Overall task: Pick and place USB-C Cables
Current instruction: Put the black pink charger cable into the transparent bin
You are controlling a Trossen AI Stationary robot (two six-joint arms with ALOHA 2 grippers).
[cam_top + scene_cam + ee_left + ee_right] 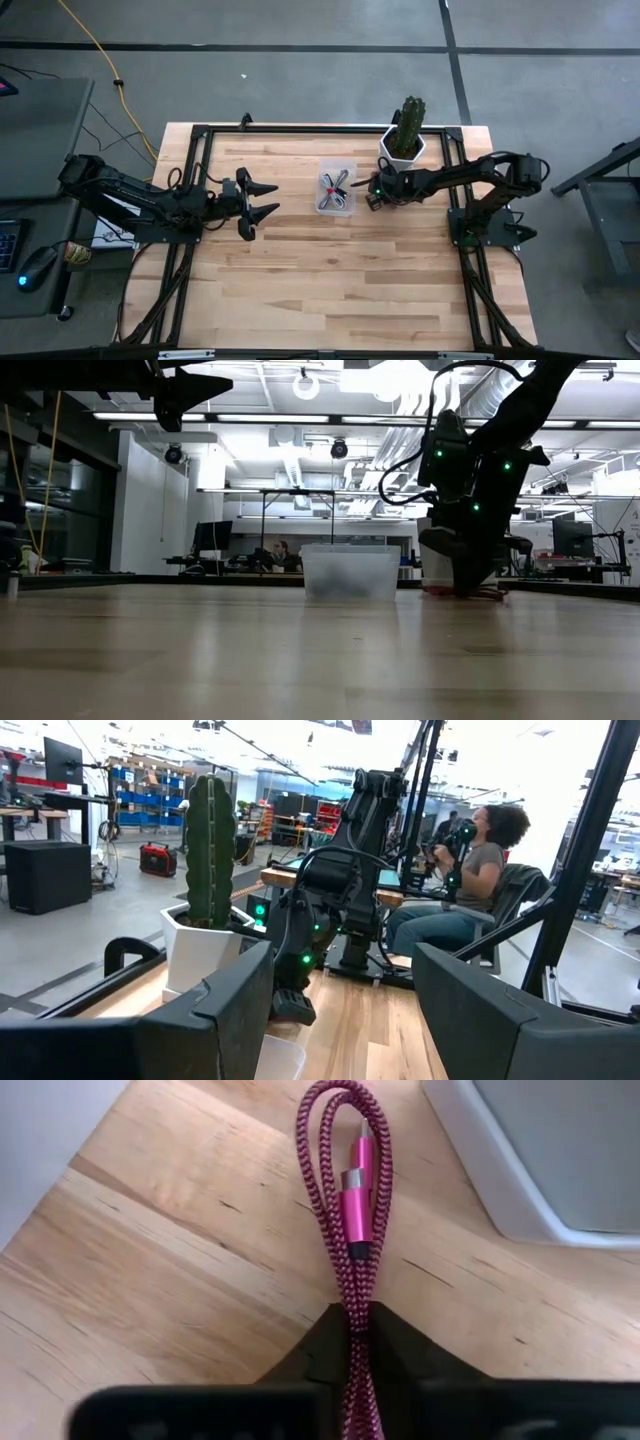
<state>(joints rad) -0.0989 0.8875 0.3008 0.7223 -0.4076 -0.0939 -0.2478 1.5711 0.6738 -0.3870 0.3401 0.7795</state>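
Note:
The dark red braided USB-C cable (pixel 345 1200) lies folded into a narrow bundle on the wooden table, between a clear container (pixel 337 188) and a white cactus pot (pixel 402 150). My right gripper (pixel 352 1328) is down at the table, right of the container, and shut on this cable. In the low view the cable (pixel 484 594) shows as a red strip under that gripper (pixel 468 582). Other bundled cables (pixel 334 190) lie inside the container. My left gripper (pixel 262 200) hangs open above the table, left of the container. My right gripper pinches the dark red cable's folded strands (pixel 352 1308) between its two fingertips, below the metal plugs (pixel 355 1190). The fingers come from above, pointing down. The loop end (pixel 335 1100) stretches away from them, flat on the table.
The white pot (pixel 540 1170) with a tall cactus (pixel 211 850) stands close behind my right gripper. The clear container (pixel 350 571) is just to its left. A seated person (pixel 470 880) shows beyond the table's right side. Bare wood lies toward the near edge.

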